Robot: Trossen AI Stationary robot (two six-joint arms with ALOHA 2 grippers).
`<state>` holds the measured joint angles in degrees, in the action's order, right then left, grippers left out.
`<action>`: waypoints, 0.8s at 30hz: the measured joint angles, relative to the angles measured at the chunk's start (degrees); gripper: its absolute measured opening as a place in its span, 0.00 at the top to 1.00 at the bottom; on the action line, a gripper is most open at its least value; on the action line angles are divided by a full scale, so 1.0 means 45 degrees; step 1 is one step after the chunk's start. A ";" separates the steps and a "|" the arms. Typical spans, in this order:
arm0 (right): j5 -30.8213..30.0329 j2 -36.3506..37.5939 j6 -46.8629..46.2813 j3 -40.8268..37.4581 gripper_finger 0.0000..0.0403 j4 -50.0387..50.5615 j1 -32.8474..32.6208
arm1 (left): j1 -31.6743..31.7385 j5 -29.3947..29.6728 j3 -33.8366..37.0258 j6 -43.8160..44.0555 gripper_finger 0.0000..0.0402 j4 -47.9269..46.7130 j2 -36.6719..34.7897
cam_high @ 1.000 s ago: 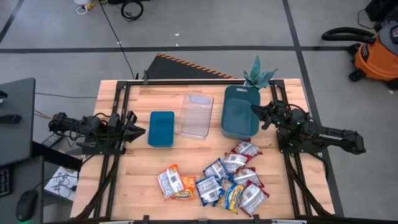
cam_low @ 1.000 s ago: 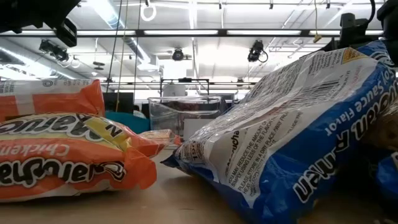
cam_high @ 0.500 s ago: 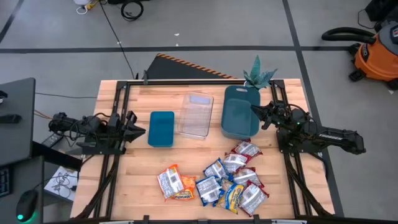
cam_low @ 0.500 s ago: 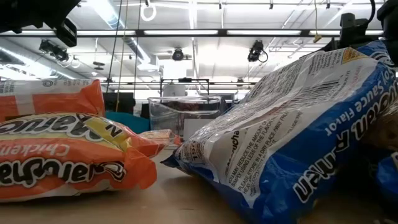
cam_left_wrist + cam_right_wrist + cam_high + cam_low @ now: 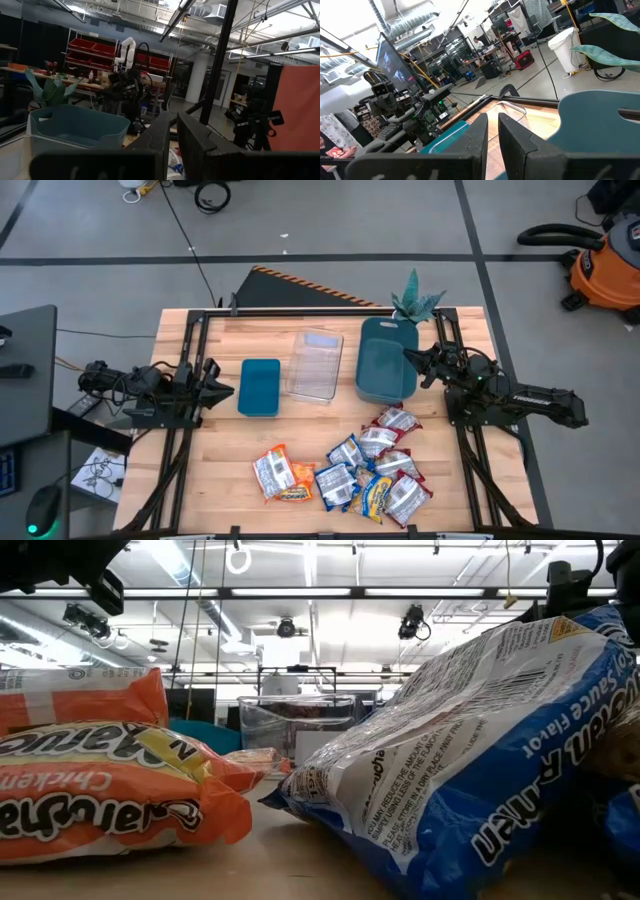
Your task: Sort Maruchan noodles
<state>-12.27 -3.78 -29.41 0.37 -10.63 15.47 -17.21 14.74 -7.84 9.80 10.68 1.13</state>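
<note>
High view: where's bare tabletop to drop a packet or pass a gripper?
Free: the strip between the small teal bin and the orange packets, and the back edge behind the clear container. Crowded: the packet pile front right, below the large teal bin.

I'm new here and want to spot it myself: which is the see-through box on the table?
Look at the far half of the wooden table, where three containers stand in a row. The clear plastic container is the middle one, between the small teal bin and the large teal bin. It alone is transparent.
</note>
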 joint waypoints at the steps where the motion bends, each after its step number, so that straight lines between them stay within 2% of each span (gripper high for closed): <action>1: 0.0000 0.0002 0.0000 -0.0002 0.88 -0.0005 -0.0002 | -0.0001 0.0002 -0.0001 0.0005 0.90 0.0000 -0.0003; 7: 0.0000 -0.0001 0.0000 0.0000 0.88 -0.0001 0.0002 | -0.0005 0.0005 -0.0002 0.0043 0.90 0.0010 -0.0002; 12: 0.0000 0.0002 0.0000 -0.0002 0.88 0.0000 0.0002 | 0.0001 -0.0003 0.0000 0.1929 0.90 0.0241 0.0000; 18: 0.0000 0.0001 0.0000 -0.0001 0.88 0.0000 0.0001 | 0.0000 -0.0004 -0.0005 0.2032 0.90 0.0525 0.0000; 21: 0.0000 -0.0002 0.0000 -0.0002 0.88 0.0000 0.0002 | 0.0000 0.0001 -0.0005 0.2986 0.90 0.0436 0.0000; 23: 0.0000 -0.0002 0.0000 -0.0001 0.88 0.0000 0.0002 | 0.0000 -0.0295 -0.0005 0.3879 0.90 0.0409 0.0000; 24: 0.0000 -0.0001 0.0000 -0.0002 0.88 0.0000 0.0001 | 0.0005 -0.0990 -0.0009 0.4039 0.90 0.0418 0.0018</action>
<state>-12.27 -3.79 -29.41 0.36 -10.63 15.48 -17.19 10.29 -7.88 27.98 12.56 1.21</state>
